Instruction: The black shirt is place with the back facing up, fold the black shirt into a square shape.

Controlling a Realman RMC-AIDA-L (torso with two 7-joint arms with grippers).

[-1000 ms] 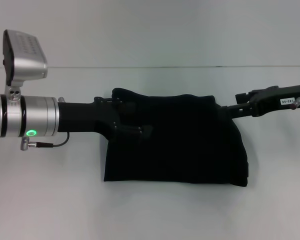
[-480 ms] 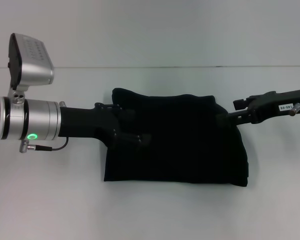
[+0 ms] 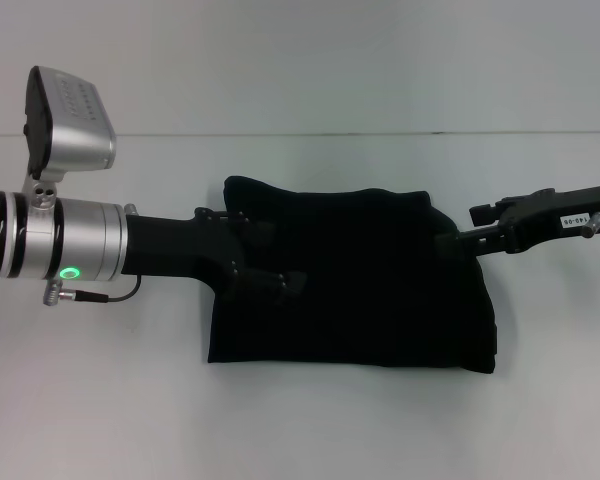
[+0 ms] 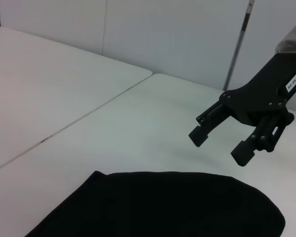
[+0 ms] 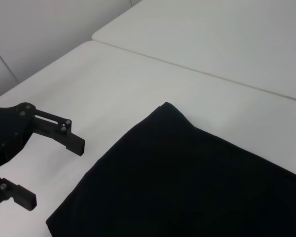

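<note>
Black shirt [image 3: 360, 285] looks soft, light and floppy, so we judge its edges best for gripping; our left gripper [image 5: 37, 163] and right gripper [image 4: 222, 140] hover open-jawed, holding nothing.

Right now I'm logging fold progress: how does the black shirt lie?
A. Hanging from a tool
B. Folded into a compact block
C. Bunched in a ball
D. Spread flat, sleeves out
B: the black shirt lies as a squarish folded block on the table.

bare table [image 3: 310, 430] all around black shirt [image 3: 370, 290]; grippers flank it
</note>
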